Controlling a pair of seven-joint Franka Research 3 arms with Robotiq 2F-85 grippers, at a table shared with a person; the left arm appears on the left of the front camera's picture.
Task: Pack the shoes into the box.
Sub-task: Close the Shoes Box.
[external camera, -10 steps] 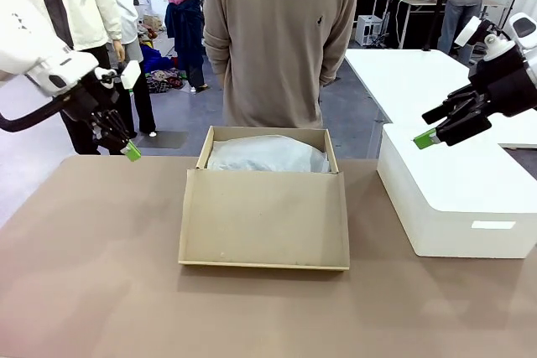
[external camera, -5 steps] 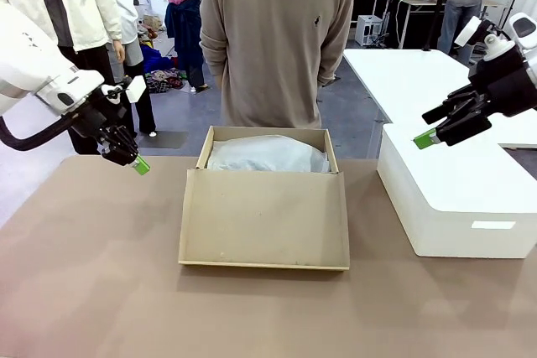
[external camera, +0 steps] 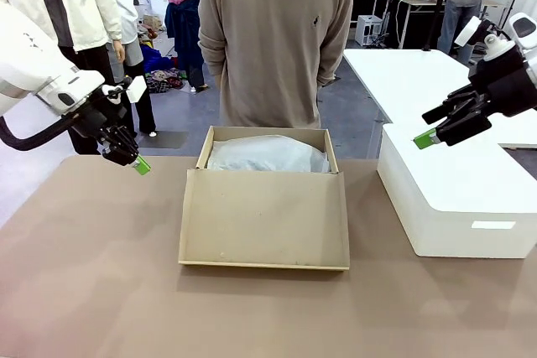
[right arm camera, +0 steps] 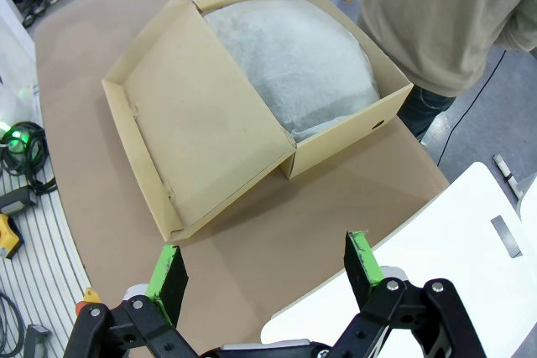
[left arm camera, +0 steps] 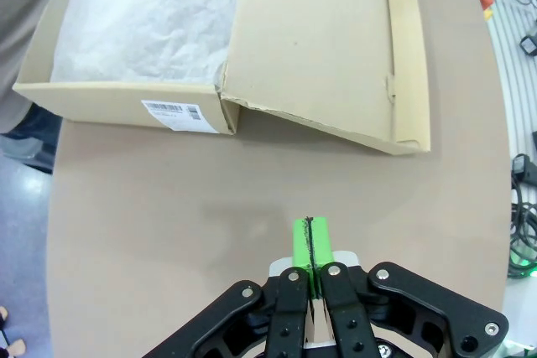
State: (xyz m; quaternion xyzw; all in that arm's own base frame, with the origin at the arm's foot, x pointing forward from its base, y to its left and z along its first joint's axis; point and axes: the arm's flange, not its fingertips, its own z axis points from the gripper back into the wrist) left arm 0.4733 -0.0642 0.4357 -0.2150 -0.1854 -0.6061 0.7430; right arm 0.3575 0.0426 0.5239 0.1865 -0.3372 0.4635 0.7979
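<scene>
Front view: shows the box (external camera: 264, 207) at mid-table, tan cardboard, flap lid open and lying toward the robot's side. Shows crumpled white tissue paper (external camera: 267, 155) mounded in the far compartment. Places a person (external camera: 277, 39) in a beige sweater just behind the box, at the table's (external camera: 101, 291) far edge. Finds the left gripper (external camera: 140, 164) above the table's far left part, well apart from the box, jaws pressed together and holding nothing. Finds the right gripper (external camera: 425, 139) raised over a large white block (external camera: 453, 199) to the right of the box, green pad tips pointing left.

Left wrist view: looks down on green pads (left arm camera: 304, 241) shut flat against each other over bare table. Shows the box (left arm camera: 336, 48) beyond, with a barcode label (left arm camera: 172, 112) on its side wall and tissue inside.

Right wrist view: shows green-padded fingers (right arm camera: 170, 270) spread wide apart, nothing between them. Shows the box (right arm camera: 201, 132) past them, lid open and tissue paper (right arm camera: 294, 64) bulging, and the white block's corner (right arm camera: 419, 241) close below.
</scene>
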